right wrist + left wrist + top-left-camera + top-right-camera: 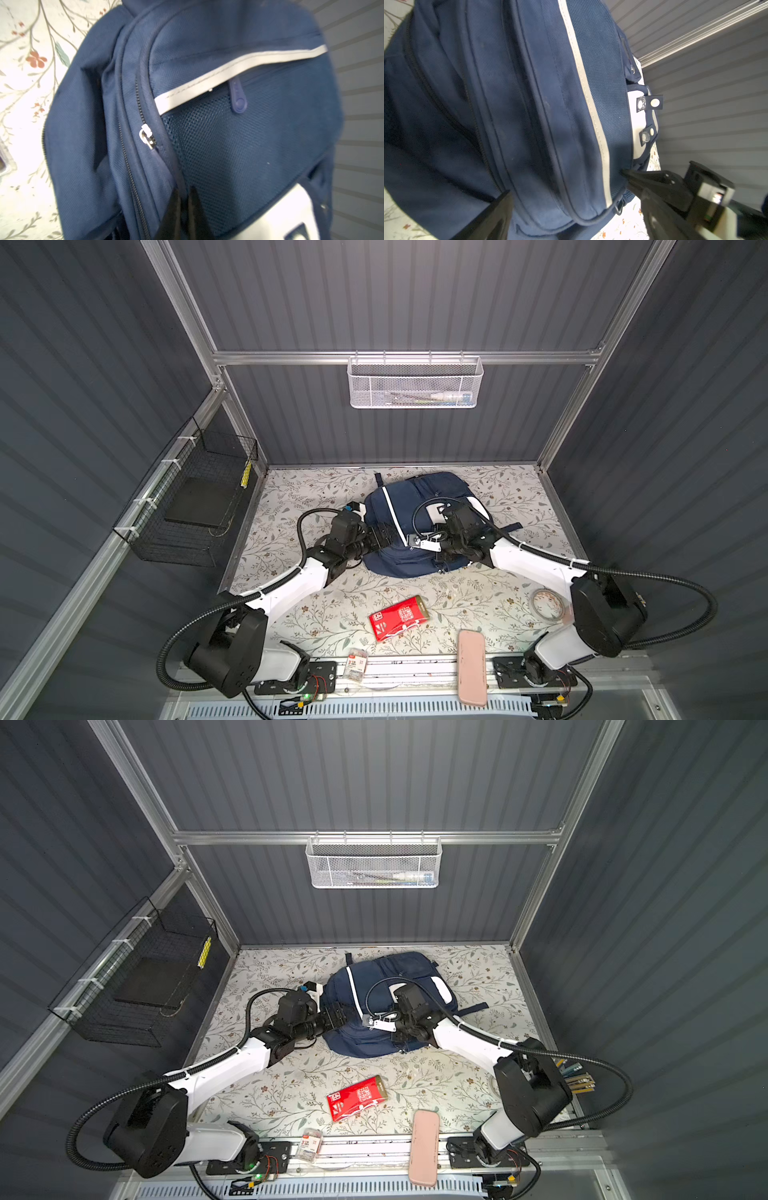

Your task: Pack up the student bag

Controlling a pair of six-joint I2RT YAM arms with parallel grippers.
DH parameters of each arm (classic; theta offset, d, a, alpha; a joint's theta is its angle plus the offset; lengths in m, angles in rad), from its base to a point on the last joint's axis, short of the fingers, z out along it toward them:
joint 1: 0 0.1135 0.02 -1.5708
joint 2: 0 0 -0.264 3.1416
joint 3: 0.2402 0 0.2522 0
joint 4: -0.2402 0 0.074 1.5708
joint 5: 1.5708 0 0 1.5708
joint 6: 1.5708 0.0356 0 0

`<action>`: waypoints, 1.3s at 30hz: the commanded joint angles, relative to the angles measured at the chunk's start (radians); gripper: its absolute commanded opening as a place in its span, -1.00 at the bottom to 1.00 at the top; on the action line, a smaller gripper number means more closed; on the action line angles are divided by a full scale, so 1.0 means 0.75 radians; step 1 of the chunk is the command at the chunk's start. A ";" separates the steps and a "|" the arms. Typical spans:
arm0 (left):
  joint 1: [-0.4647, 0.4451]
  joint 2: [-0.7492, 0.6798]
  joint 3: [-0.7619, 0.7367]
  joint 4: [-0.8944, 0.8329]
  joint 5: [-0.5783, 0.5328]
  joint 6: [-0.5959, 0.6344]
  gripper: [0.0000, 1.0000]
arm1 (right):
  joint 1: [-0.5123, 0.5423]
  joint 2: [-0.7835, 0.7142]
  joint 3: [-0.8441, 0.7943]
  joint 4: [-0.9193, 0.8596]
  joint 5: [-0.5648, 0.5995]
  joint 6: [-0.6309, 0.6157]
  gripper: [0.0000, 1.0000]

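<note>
Floral table (478, 605) bearing the navy student bag (415, 489), which lies flat at rear centre between 2 arms. Left gripper (565, 182): jaws spread wide, straddling the bag's side. Right gripper (184, 189): jaws pinched together on a bag seam near 1 zip slider (146, 138).

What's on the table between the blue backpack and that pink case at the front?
A red packet lies between the backpack and the pink case; both top views show it.
</note>
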 commanded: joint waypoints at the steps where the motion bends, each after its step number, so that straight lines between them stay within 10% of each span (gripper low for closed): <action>1: -0.008 -0.026 0.046 -0.014 0.021 0.001 0.84 | 0.025 -0.086 0.066 -0.047 -0.110 0.121 -0.79; 10: -0.010 0.141 0.183 0.072 0.043 -0.037 0.52 | 0.084 -0.132 0.092 -0.029 -0.295 0.233 -0.91; 14: -0.010 0.194 0.221 0.078 0.101 -0.038 -0.49 | 0.092 -0.136 0.090 -0.028 -0.326 0.285 -0.82; 17: -0.010 0.180 0.241 0.000 0.078 -0.007 -1.00 | 0.079 -0.139 0.053 -0.008 -0.253 0.270 -0.17; 28: -0.006 0.172 0.278 0.007 0.097 -0.071 -1.00 | 0.074 -0.071 -0.010 -0.002 0.105 0.108 -0.13; 35: -0.002 0.171 0.302 -0.013 0.096 -0.075 -1.00 | 0.063 -0.180 -0.076 -0.070 0.038 0.153 0.06; 39: 0.000 0.158 0.303 -0.010 0.115 -0.083 -1.00 | 0.032 -0.055 -0.014 -0.030 0.100 0.099 -0.31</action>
